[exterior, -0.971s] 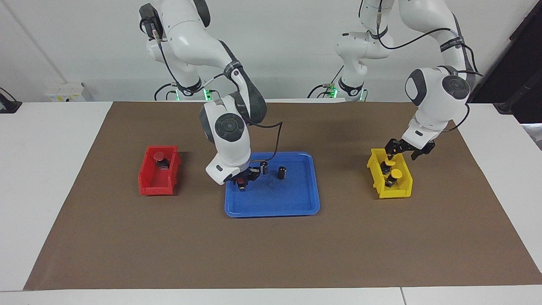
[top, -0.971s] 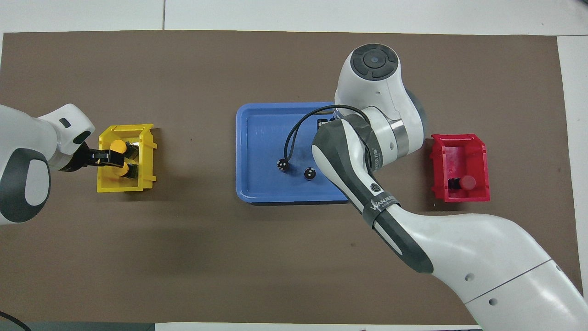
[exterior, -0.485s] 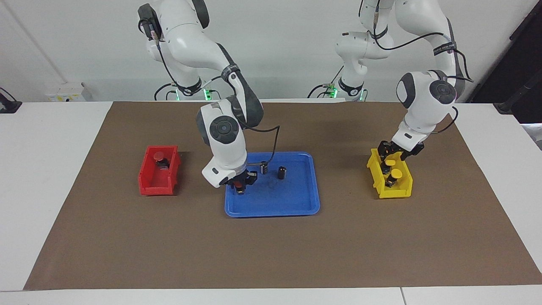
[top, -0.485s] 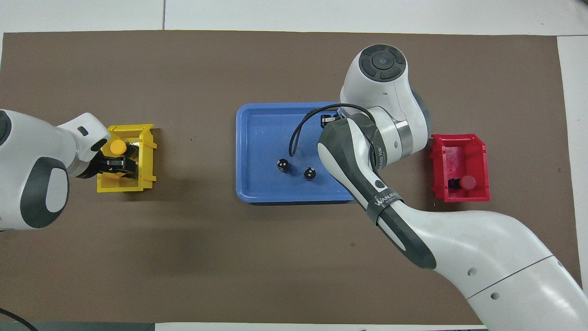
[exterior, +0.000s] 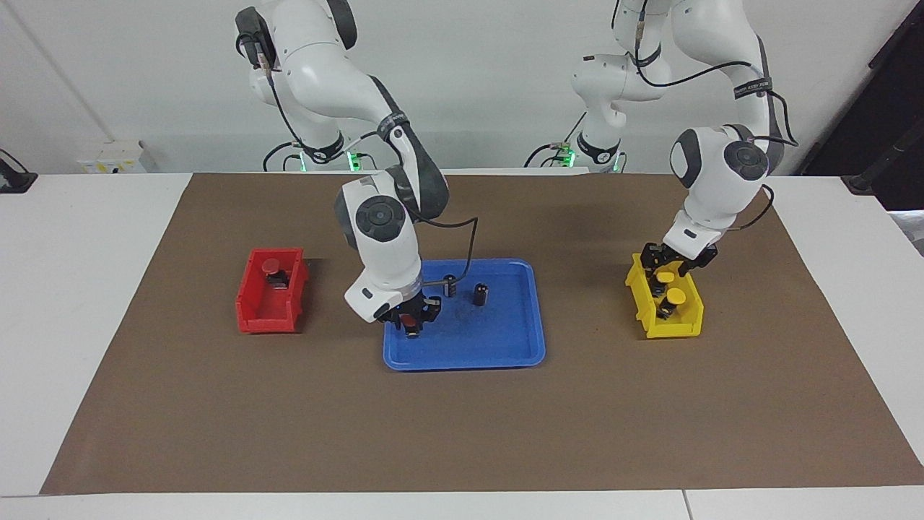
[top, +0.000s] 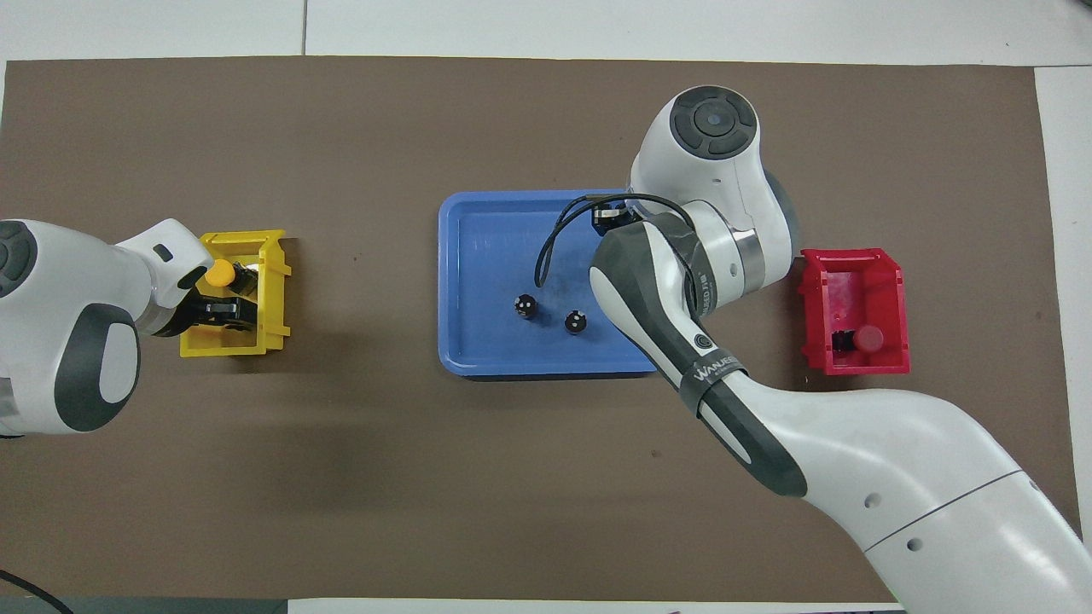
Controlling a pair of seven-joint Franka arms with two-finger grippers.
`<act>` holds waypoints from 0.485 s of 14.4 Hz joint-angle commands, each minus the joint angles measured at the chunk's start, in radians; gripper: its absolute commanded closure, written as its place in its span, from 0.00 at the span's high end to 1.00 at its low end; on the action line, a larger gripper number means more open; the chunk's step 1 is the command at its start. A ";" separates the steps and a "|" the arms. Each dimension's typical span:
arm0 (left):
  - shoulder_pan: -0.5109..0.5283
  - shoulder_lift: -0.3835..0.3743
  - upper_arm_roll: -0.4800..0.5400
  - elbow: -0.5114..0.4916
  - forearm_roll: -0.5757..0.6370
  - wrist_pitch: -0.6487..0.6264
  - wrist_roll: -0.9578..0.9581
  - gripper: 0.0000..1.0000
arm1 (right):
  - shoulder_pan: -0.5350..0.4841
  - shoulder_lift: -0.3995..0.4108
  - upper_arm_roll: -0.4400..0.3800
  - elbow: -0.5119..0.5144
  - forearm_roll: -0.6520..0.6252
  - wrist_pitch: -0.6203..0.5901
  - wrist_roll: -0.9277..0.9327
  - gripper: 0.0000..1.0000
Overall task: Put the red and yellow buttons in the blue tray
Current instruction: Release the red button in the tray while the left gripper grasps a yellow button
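The blue tray [exterior: 498, 348] [top: 486, 230] lies mid-table. My right gripper [exterior: 411, 323] is low in the tray at the corner toward the right arm's end, shut on a red button [exterior: 408, 322]; the overhead view hides it under the arm. A second red button [exterior: 272, 267] [top: 868, 338] lies in the red bin [exterior: 254, 312] [top: 853, 277]. My left gripper [exterior: 665, 269] [top: 217, 312] is open, down in the yellow bin [exterior: 675, 328] [top: 269, 294] around a yellow button [exterior: 664, 276]. The other yellow button [exterior: 676, 297] [top: 219, 273] sits beside it, farther from the robots.
Two dark capless cylinders [exterior: 450, 284] [exterior: 481, 294] stand in the tray nearer the robots, also in the overhead view [top: 525, 305] [top: 576, 321]. A brown mat [exterior: 462, 433] covers the table. The right arm's cable [top: 546, 251] hangs over the tray.
My right gripper has lowered the red button farther from the robots toward the tray floor. My left gripper has moved down into the yellow bin over the nearer yellow button.
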 commanded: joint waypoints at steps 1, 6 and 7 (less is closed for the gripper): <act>-0.010 0.005 0.007 0.004 0.013 0.030 -0.024 0.73 | -0.014 -0.002 0.012 -0.009 0.017 0.022 0.005 0.88; -0.010 0.008 0.007 0.006 0.011 0.027 -0.027 0.54 | -0.016 -0.014 0.009 0.066 -0.004 -0.044 0.000 0.99; -0.010 0.007 0.007 0.003 0.011 0.027 -0.027 0.46 | -0.026 -0.017 0.007 0.094 -0.013 -0.077 -0.003 0.99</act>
